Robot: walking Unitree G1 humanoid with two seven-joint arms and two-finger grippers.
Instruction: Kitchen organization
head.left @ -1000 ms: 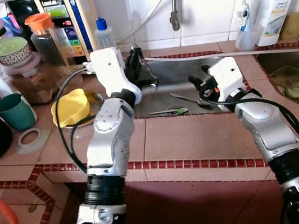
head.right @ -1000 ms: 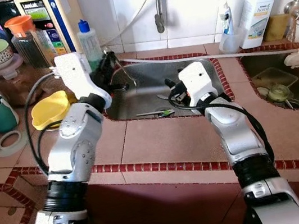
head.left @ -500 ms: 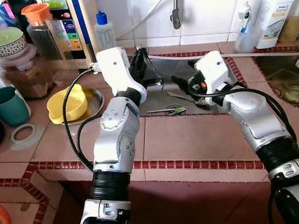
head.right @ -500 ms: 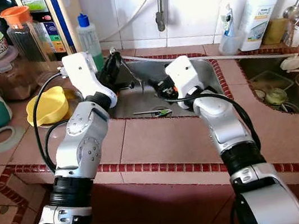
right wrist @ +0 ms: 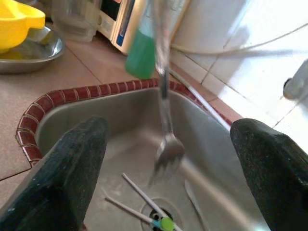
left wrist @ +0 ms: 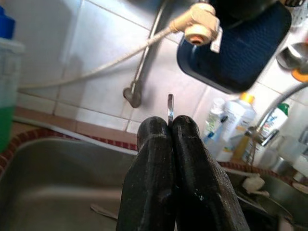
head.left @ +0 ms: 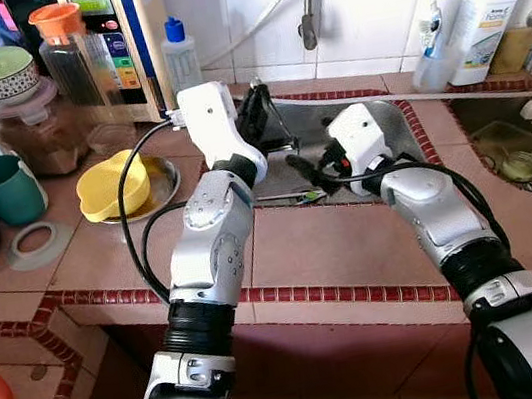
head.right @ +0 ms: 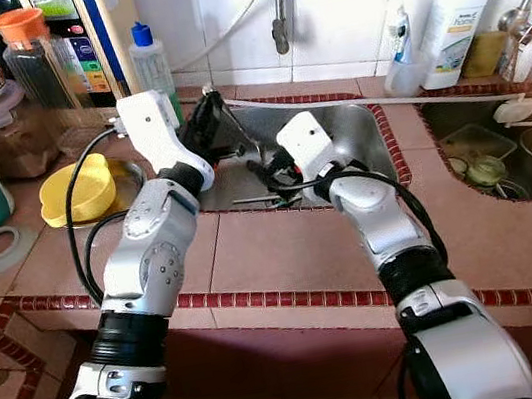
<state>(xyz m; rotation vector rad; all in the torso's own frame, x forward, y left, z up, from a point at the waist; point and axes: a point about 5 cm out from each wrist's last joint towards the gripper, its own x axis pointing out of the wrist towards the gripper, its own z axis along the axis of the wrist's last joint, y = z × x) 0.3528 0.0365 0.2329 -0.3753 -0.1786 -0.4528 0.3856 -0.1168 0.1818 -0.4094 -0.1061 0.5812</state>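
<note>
Left wrist view — left gripper clamped tight on thin silver metal fork, dangling tines-down over stainless steel sink. Right gripper spread wide, hovering in sink beside fork, not touching.

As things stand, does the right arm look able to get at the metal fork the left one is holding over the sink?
Probably yes. The right gripper has its jaws wide open facing the metal fork, which hangs tines-down from the left gripper, with nothing between them.
</note>
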